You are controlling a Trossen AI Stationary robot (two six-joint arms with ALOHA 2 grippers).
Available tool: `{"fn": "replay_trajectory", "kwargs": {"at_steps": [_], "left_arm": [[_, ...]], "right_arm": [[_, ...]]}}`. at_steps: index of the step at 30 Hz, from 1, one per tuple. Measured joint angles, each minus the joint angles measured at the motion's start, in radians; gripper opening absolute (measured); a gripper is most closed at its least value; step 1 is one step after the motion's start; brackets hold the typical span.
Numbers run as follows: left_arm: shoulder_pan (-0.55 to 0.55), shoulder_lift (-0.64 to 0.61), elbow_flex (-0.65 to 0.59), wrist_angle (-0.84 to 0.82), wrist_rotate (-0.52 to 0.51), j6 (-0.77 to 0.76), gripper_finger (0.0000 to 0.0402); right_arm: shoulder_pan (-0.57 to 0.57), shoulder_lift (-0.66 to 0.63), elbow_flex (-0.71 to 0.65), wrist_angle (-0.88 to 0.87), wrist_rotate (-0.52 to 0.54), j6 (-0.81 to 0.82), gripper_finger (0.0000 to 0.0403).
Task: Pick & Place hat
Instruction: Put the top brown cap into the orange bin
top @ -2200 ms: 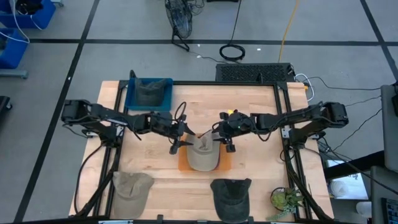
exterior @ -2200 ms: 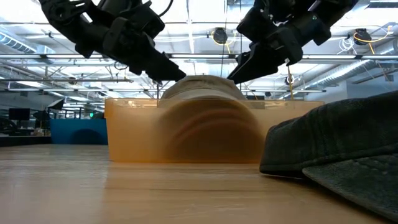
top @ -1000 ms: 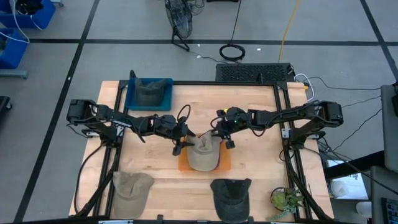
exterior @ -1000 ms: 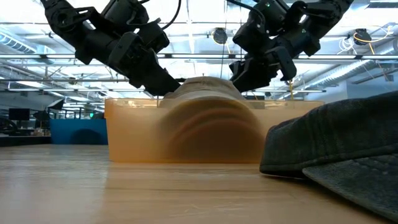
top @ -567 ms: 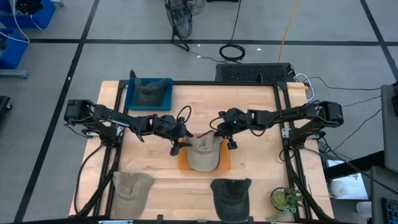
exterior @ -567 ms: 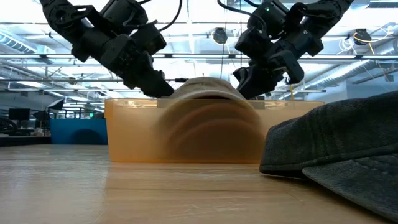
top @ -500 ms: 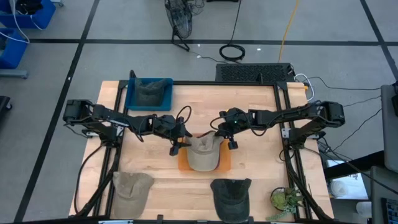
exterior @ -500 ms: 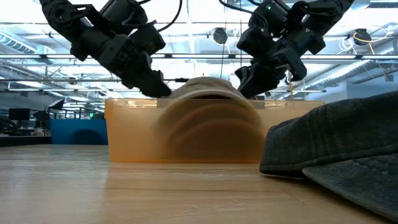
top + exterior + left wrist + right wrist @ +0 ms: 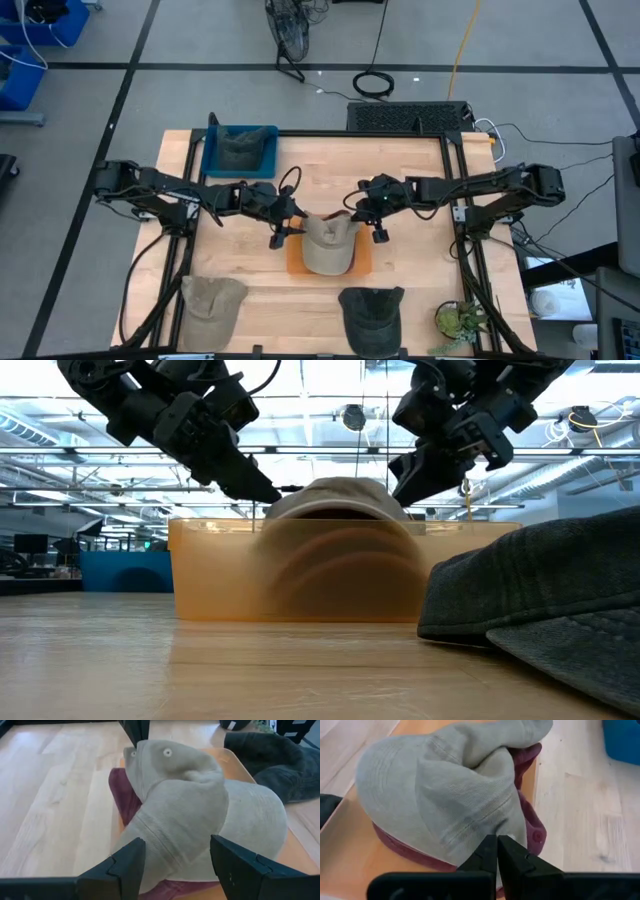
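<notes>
A beige hat (image 9: 328, 243) lies in the orange tray (image 9: 362, 262) at the table's middle, on top of a maroon hat (image 9: 125, 795), with its brim toward the near edge. My left gripper (image 9: 175, 846) is part open at the crown's bunched left side; in the high view it (image 9: 285, 226) is just left of the hat. My right gripper (image 9: 497, 851) is shut on the crown's right side (image 9: 355, 216). In the low view the crown (image 9: 338, 492) shows above the tray's rim between both grippers. My left gripper holds nothing, its two fingers apart by the beige hat's crown, coming slanting down from the table's left. The crown stands bunched up while the brim (image 9: 255, 820) rests in the tray. My right gripper pinches a fold of the crown's lower edge (image 9: 492, 827) between its shut fingers, slanting down from the table's right. The cloth rises in a ridge toward the fingers. The brim (image 9: 395, 785) stays down on the maroon hat.
A blue bin (image 9: 240, 148) with a hat in it stands at the far left. At the near edge lie a khaki hat (image 9: 212, 300) and a dark hat (image 9: 372, 312), with a small plant (image 9: 458, 320) at the near right.
My right gripper has shut on the crown's right side. Both grippers have then drawn a little apart, the left toward the table's left, the right toward its right. The hat's crown now stands a bit higher above the tray's rim; the brim has stayed down.
</notes>
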Motion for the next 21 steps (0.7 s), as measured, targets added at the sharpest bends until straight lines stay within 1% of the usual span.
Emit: {"fn": "replay_trajectory", "kwargs": {"at_steps": [4, 7, 10, 15, 17, 19, 20, 21], "left_arm": [[0.000, 0.000, 0.000, 0.022, 0.000, 0.006, 0.0225], [0.000, 0.000, 0.000, 0.074, -0.005, 0.083, 0.0225], [-0.001, 0.000, 0.000, 0.140, -0.061, 0.152, 0.0225], [0.000, 0.000, 0.000, 0.262, -0.148, 0.165, 0.0225], [-0.001, 0.000, 0.000, 0.283, -0.216, 0.179, 0.0225], [-0.002, 0.000, 0.000, 0.281, -0.298, 0.138, 0.0225], [-0.003, 0.000, 0.000, 0.273, -0.312, 0.111, 0.0225], [-0.002, 0.000, 0.000, 0.267, -0.299, 0.102, 0.0225]], "right_arm": [[0.000, 0.000, 0.000, 0.002, 0.000, -0.001, 0.0008], [0.000, 0.000, 0.000, 0.004, 0.000, -0.002, 0.0014], [0.000, 0.000, 0.000, 0.004, 0.000, -0.002, 0.0015], [0.000, 0.000, 0.000, 0.004, 0.000, -0.003, 0.0007], [0.000, 0.000, 0.000, 0.003, 0.000, -0.001, 0.0004], [0.000, 0.000, 0.000, 0.003, 0.000, 0.004, 0.0002], [0.000, 0.000, 0.000, 0.003, 0.000, 0.004, 0.0002], [0.000, 0.000, 0.000, 0.003, 0.000, 0.004, 0.0002]]}}
